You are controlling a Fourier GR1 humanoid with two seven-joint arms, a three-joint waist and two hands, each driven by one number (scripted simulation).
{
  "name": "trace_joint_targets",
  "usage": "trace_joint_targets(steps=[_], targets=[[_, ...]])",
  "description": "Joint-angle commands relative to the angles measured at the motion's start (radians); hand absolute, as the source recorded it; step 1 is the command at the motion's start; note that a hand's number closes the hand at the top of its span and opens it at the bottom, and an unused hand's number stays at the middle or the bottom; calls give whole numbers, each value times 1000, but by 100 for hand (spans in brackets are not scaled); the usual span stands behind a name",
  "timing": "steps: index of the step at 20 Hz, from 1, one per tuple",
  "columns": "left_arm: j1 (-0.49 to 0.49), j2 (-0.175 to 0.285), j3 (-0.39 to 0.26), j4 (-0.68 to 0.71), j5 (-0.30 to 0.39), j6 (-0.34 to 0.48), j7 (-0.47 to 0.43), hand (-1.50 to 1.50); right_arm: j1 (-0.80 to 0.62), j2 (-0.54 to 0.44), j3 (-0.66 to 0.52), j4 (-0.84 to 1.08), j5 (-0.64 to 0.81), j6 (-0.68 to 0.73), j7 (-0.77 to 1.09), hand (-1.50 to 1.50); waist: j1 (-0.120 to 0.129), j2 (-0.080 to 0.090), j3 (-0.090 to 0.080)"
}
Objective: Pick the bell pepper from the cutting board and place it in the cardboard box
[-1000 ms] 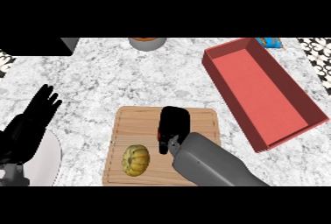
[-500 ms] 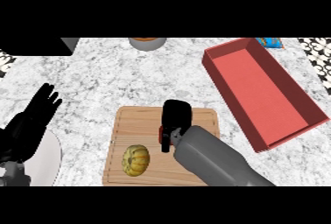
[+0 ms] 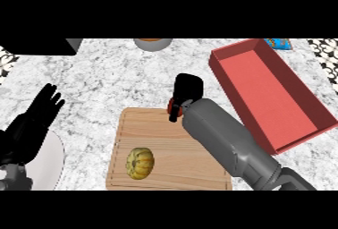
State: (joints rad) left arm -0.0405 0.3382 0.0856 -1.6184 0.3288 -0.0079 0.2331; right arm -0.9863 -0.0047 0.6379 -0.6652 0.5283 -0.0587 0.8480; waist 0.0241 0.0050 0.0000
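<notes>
The yellow squash (image 3: 140, 163) lies on the wooden cutting board (image 3: 191, 174), in its near left part. My right hand (image 3: 187, 91) hovers over the board's far edge, well beyond the squash, with fingers curled round the red bell pepper. The red open box (image 3: 264, 85) stands to the right of the board, empty inside. My left hand (image 3: 34, 123) rests open at the left edge, fingers up, apart from the board.
A white plate (image 3: 51, 166) lies under my left forearm, just left of the board. A grey pot (image 3: 153, 43) stands at the back centre, a dark block (image 3: 40, 46) at the back left, and a blue packet (image 3: 278, 43) behind the box.
My right hand has moved away from me, from above the board's middle to its far edge, further from the squash, carrying the pepper along. The squash and left hand have not moved.
</notes>
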Motion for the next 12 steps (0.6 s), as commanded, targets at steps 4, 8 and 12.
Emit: trace_joint_targets(steps=[4,8,12], targets=[[43,-19,-5,-78,-6,15,49,0,-108,5,-15,-32,77,-68,48,150,-7,-6,0],[-4,-5,25,-37,-5,21,54,0,-121,4,31,-183,154,-83,131,150,-34,-13,0],[48,-6,35,-69,4,5,39,0,-281,-11,-28,-221,205,-52,249,150,-24,-13,0]])
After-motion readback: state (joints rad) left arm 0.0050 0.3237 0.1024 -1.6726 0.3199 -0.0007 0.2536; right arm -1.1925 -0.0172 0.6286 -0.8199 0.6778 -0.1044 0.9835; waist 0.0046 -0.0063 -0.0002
